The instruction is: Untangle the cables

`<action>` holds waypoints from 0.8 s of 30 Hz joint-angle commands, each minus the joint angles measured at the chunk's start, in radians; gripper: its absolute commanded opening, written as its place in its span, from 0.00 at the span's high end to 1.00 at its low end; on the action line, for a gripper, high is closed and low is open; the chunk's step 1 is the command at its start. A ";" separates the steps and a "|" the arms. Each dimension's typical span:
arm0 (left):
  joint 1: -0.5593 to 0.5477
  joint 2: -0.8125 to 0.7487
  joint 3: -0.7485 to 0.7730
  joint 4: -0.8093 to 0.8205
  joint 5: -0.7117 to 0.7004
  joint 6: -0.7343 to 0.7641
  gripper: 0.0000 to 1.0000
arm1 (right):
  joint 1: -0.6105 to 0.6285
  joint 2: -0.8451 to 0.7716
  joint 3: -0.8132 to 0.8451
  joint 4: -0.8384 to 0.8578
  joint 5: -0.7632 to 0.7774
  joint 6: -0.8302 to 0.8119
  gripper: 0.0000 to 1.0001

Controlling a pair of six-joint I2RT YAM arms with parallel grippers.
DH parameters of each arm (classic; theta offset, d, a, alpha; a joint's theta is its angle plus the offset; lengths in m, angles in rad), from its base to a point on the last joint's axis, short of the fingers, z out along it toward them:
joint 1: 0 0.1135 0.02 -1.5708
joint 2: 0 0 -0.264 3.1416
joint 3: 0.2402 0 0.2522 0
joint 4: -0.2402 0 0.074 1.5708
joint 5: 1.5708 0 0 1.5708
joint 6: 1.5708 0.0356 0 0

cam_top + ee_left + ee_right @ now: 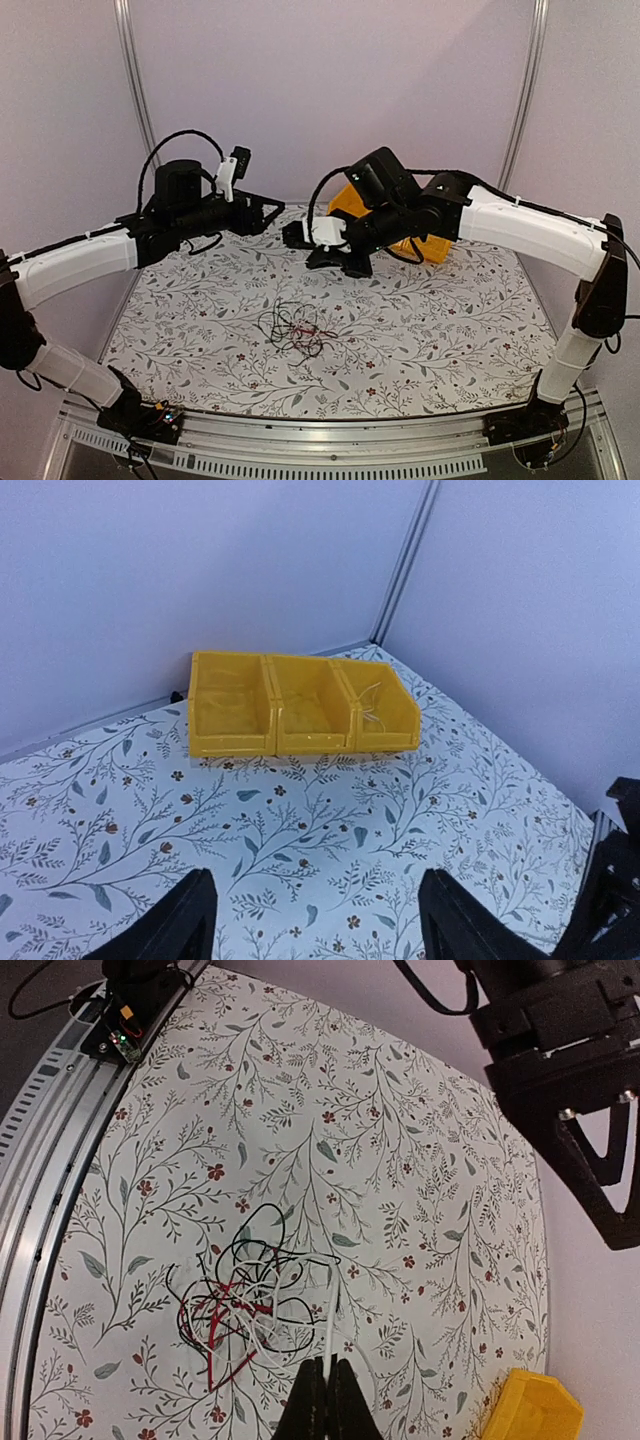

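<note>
Pale lilac walls close in a table (440,330) spread with a cloth printed in grey leaves and small red flowers. Near the middle of that cloth lie the cables (295,330), a loose knot of thin black, red and white wires resting mostly on the print, with one white strand rising to the right gripper's fingertips. The right wrist camera looks down on them (245,1305): the red loops sit toward the rail side, and white strands run out toward the camera.

The left gripper (268,212) hangs above the far left part of the table, and its own camera shows the two black fingers (185,920) spread wide with only cloth between them. Beyond them, a yellow three-compartment bin (300,715) sits against the back wall.

The right gripper (290,235) is raised over the far middle of the table, in front of that bin (345,200). Its fingers (325,1400) are pressed together, tip to tip. One white strand lines up with the fingertips in that view; it is pinched there.
</note>
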 commanded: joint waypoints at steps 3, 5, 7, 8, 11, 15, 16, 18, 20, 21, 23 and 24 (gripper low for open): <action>-0.164 -0.175 -0.231 0.211 -0.122 0.003 0.29 | -0.089 -0.085 -0.025 0.011 -0.146 0.134 1.00; -0.201 -0.235 -0.369 0.339 -0.072 0.014 0.30 | -0.108 -0.115 -0.044 0.035 -0.165 0.155 1.00; -0.234 -0.250 -0.425 0.390 -0.044 0.014 0.34 | -0.121 -0.128 -0.056 0.050 -0.184 0.174 1.00; -0.255 -0.250 -0.445 0.401 -0.037 0.017 0.35 | -0.126 -0.130 -0.060 0.055 -0.190 0.184 1.00; -0.299 -0.234 -0.486 0.435 -0.068 0.010 0.36 | -0.131 -0.133 -0.073 0.067 -0.201 0.203 1.00; -0.337 -0.152 -0.483 0.475 -0.111 0.019 0.34 | -0.133 -0.144 -0.095 0.092 -0.205 0.218 1.00; -0.348 -0.128 -0.479 0.500 -0.113 0.022 0.34 | -0.133 -0.146 -0.099 0.096 -0.207 0.221 1.00; -0.371 -0.079 -0.471 0.566 -0.127 0.023 0.35 | -0.134 -0.151 -0.107 0.101 -0.210 0.225 1.00; -0.391 -0.026 -0.452 0.605 -0.161 0.017 0.35 | -0.136 -0.155 -0.123 0.107 -0.218 0.232 1.00; -0.399 0.003 -0.431 0.616 -0.177 0.014 0.35 | -0.136 -0.162 -0.129 0.112 -0.222 0.234 1.00; -0.410 0.066 -0.390 0.625 -0.203 0.013 0.35 | -0.138 -0.174 -0.139 0.119 -0.231 0.239 1.00; -0.415 0.101 -0.368 0.626 -0.219 0.011 0.35 | -0.139 -0.183 -0.141 0.122 -0.237 0.243 1.00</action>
